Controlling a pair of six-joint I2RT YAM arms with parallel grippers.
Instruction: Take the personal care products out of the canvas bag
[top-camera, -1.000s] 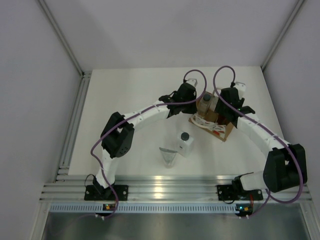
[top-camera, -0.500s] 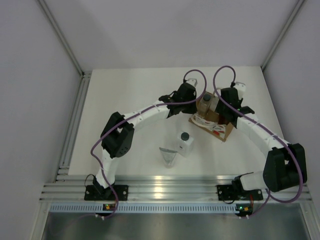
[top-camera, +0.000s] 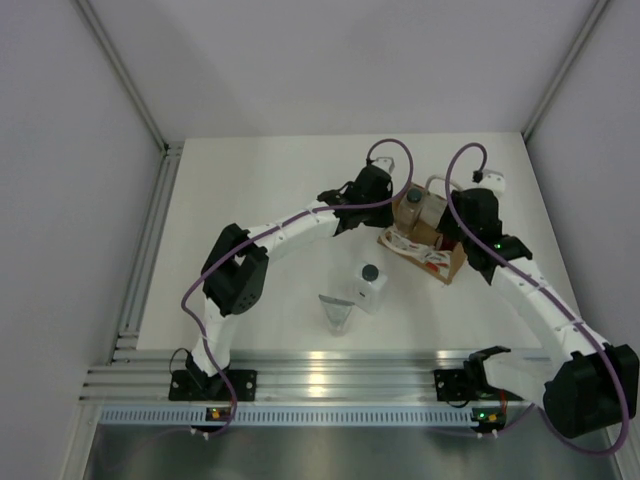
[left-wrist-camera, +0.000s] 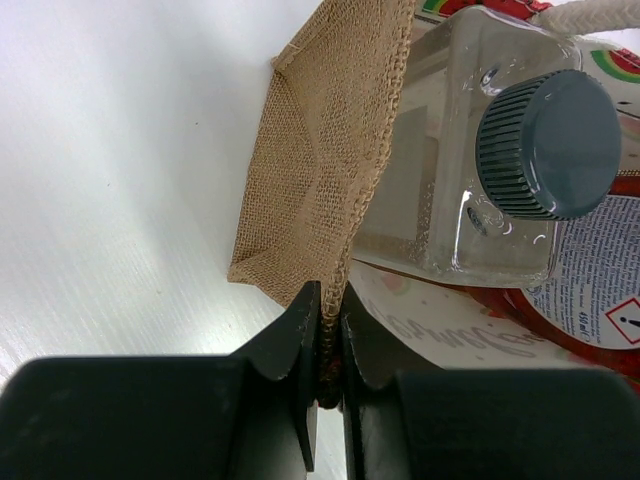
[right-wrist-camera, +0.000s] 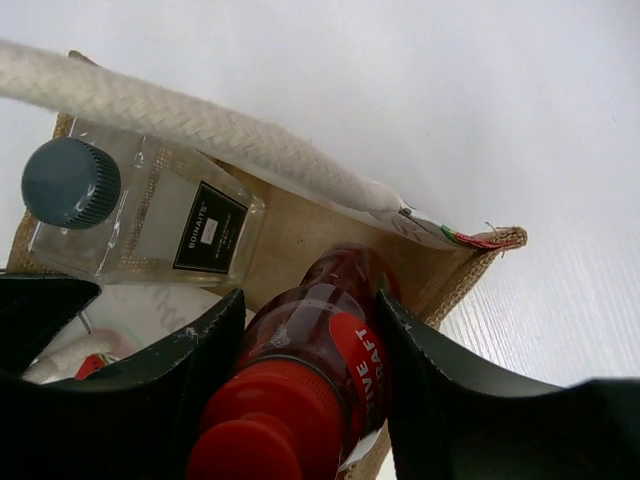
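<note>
Red plastic bottle (right-wrist-camera: 310, 370) sits clamped in my right end effector (right-wrist-camera: 310, 305), left end effector (left-wrist-camera: 328, 300) pinching the tan canvas bag (left-wrist-camera: 320, 170) by its rim; next I lift it clear.

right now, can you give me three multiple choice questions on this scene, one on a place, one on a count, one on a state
1. Where is the clear pale bottle with grey cap?
A in the tan woven canvas bag
B beside the bag
C lifted in the air

2. How many products lie out on the white table?
A none
B two
C four

3. The left end effector is:
A open
B shut on the bag's edge
C shut on a cap

Answers:
1 A: the left wrist view shows it sitting in the bag's mouth.
2 B: the white squarish bottle with dark cap and the grey tapered pouch lie outside the bag.
3 B: its fingers pinch the woven edge.
</note>
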